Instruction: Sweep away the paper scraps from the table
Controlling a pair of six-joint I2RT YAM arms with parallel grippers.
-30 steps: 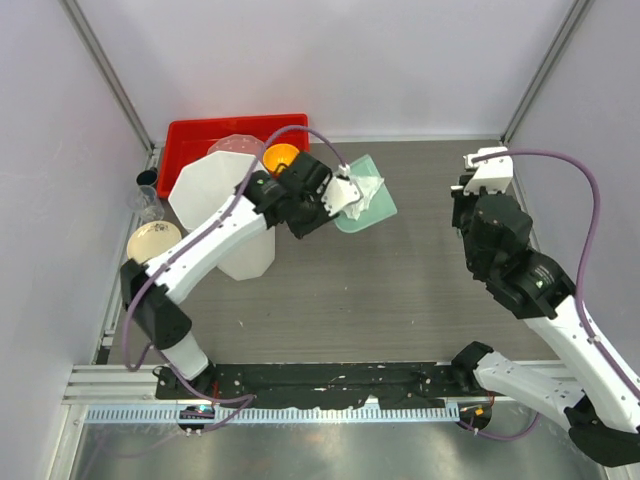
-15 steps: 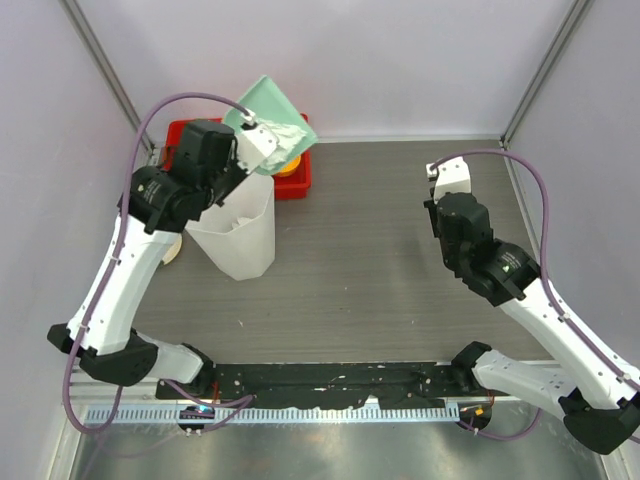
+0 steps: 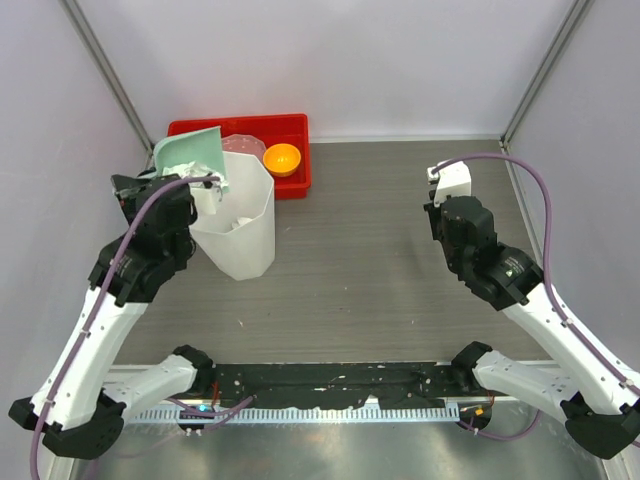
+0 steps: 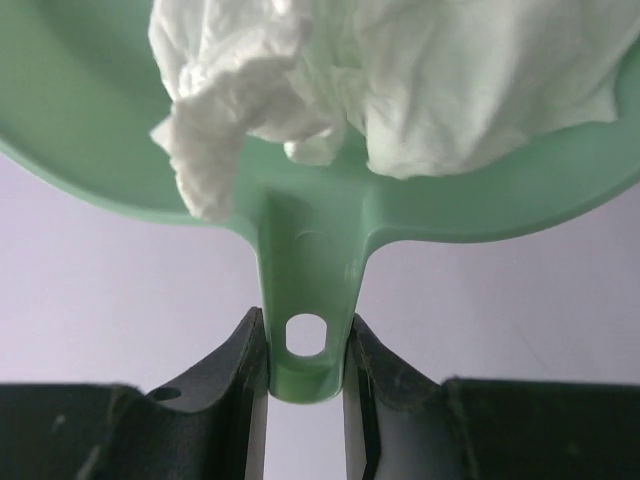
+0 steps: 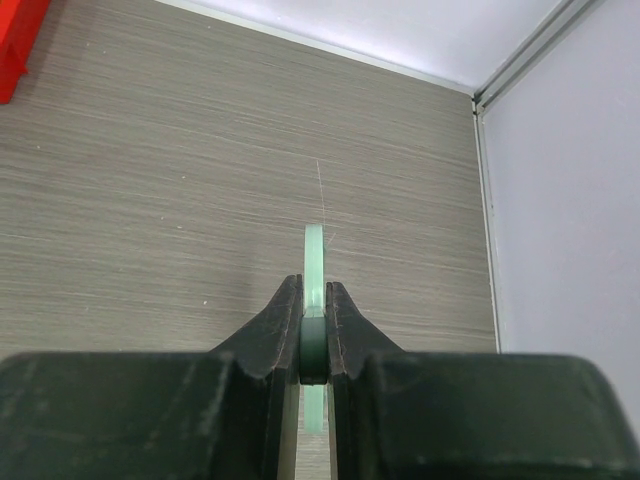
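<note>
the left end effector [image 4: 305, 345] is clamped on the handle of a pale green dustpan [image 4: 300, 250], one finger pressed against each side of the handle by its hanging hole. crumpled white paper scraps [image 4: 430, 80] lie heaped in the pan, and one wad hangs over the edge near the handle. in the top view the pan is held up in the air, tilted, at the far-left rim of the white bin [image 3: 245, 245]. the bin stands on the counter [image 3: 370, 250]. something white shows inside the bin, but i cannot tell whether it is paper.

a red tray [image 3: 290, 122] lies just behind the bin, its near edge partly hidden by the bin's rim. an orange bowl [image 3: 282, 158] sits in the tray, behind the bin and to its right.

the right end effector [image 5: 314, 335] is well away from the bin, on its right, above bare counter. its fingers are closed on a thin pale green strip [image 5: 315, 255] seen edge-on. the strip sticks out past the fingertips, and what it belongs to cannot be made out.
</note>
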